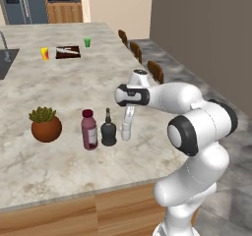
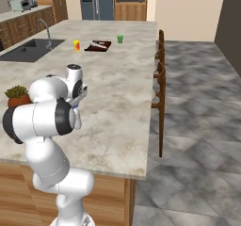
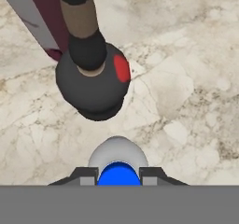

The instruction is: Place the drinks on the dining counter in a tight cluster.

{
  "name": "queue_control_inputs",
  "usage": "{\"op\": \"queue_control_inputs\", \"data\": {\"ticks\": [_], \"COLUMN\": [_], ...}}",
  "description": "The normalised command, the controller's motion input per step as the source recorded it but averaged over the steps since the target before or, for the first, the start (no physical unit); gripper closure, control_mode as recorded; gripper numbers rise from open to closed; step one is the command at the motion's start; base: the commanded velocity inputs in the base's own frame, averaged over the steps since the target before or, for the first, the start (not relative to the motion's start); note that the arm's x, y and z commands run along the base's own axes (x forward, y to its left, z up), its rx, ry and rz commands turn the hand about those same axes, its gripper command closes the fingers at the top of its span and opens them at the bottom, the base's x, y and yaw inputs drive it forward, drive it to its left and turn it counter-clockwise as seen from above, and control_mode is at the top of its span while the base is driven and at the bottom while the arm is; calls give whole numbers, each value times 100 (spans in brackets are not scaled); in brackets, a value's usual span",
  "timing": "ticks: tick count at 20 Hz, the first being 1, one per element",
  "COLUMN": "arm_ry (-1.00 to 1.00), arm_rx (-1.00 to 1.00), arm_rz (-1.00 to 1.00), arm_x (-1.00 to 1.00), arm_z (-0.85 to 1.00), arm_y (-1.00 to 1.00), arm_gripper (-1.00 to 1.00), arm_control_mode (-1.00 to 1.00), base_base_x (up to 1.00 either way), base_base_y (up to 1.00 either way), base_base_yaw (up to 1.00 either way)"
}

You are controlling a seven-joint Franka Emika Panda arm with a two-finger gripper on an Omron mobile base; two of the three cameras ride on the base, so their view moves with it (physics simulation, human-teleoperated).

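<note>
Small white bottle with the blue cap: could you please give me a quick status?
Gripper shut on small white blue-capped bottle, upright beside squat black narrow-necked bottle. Tall dark-red bottle just beyond. Nothing in the way.

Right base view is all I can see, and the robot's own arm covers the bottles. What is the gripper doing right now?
Observer: The gripper is shut on the small white bottle with the blue cap, seen from above in the hand view.
Operator: Where is it relative to the other drinks?
Observer: In the left base view it is right beside the squat black narrow-necked bottle, with a narrow strip of the beige marble dining counter between them.
Operator: And the third drink?
Observer: The tall dark-red bottle with the maroon cap stands close on the black bottle's other side, so the three form a short row. Whether those two touch I cannot tell.
</note>
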Motion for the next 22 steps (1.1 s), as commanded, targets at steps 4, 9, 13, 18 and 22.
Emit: {"op": "queue_control_inputs", "data": {"ticks": [4,9,13,18,22], "arm_ry": [0,0,0,0,0], "arm_rx": [0,0,0,0,0], "arm_rz": [2,0,0,0,0], "arm_x": [0,0,0,0,0], "arm_z": [-8,0,0,0,0], "arm_y": [4,0,0,0,0], "arm_gripper": [100,-100,-100,-100,-100], "arm_control_mode": [-100,-100,-100,-100,-100], "base_base_x": [0,0,0,0,0], "base_base_y": [0,0,0,0,0], "base_base_yaw": [0,0,0,0,0]}}
